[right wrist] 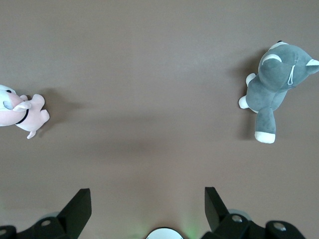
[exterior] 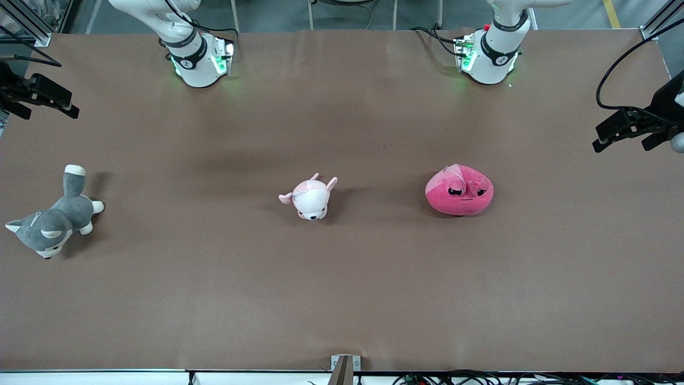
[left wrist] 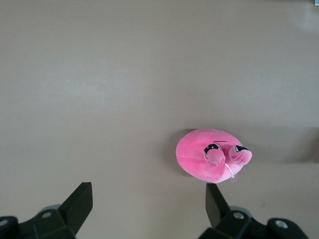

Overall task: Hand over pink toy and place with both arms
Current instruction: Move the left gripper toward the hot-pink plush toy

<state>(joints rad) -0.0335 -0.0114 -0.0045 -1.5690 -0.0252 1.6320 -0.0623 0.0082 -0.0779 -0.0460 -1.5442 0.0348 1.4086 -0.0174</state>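
Pink toy [exterior: 459, 191] magenta, black eyes; dog plush [exterior: 51, 222] grey-white; table [exterior: 342, 294] brown.

Three plush toys lie in rough row across middle of table [exterior: 342, 299], well apart. Pink toy [exterior: 459, 191] toward left arm's end. Small eared animal plush [exterior: 310, 198] mid-table, between the other two. Dog plush [exterior: 51, 219] at right arm's end, slightly nearer front camera than the others. Left gripper [exterior: 633, 128] up over table edge at left arm's end, jaws wide, nothing between. Right gripper [exterior: 40, 96] up over edge at right arm's end, jaws wide, nothing between. Right arm waiting, left arm moving slowly.
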